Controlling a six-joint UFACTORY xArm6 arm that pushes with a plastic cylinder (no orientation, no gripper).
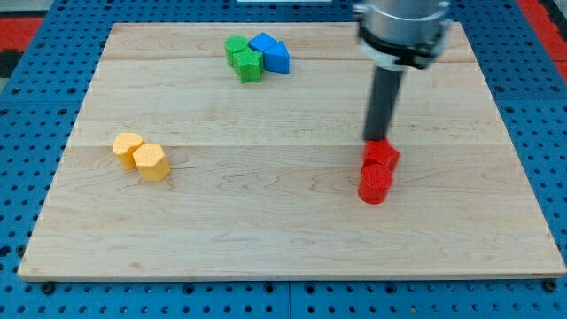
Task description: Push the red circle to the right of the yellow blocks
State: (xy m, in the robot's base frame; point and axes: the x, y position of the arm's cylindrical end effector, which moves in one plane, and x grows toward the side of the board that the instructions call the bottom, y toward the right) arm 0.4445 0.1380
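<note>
The red circle (376,183) lies on the wooden board (283,230) at the view's right of centre, touching a second red block (381,158) just above it. My tip (379,140) stands right at the upper edge of that second red block. Two yellow blocks lie side by side at the view's left: one (128,147) and a hexagon-like one (151,162) just to its lower right. The red blocks are far to the right of the yellow ones.
Near the view's top centre a cluster: two green blocks (237,49) (250,66) and two blue blocks (263,42) (276,58) touching. The board sits on a blue perforated base (27,133).
</note>
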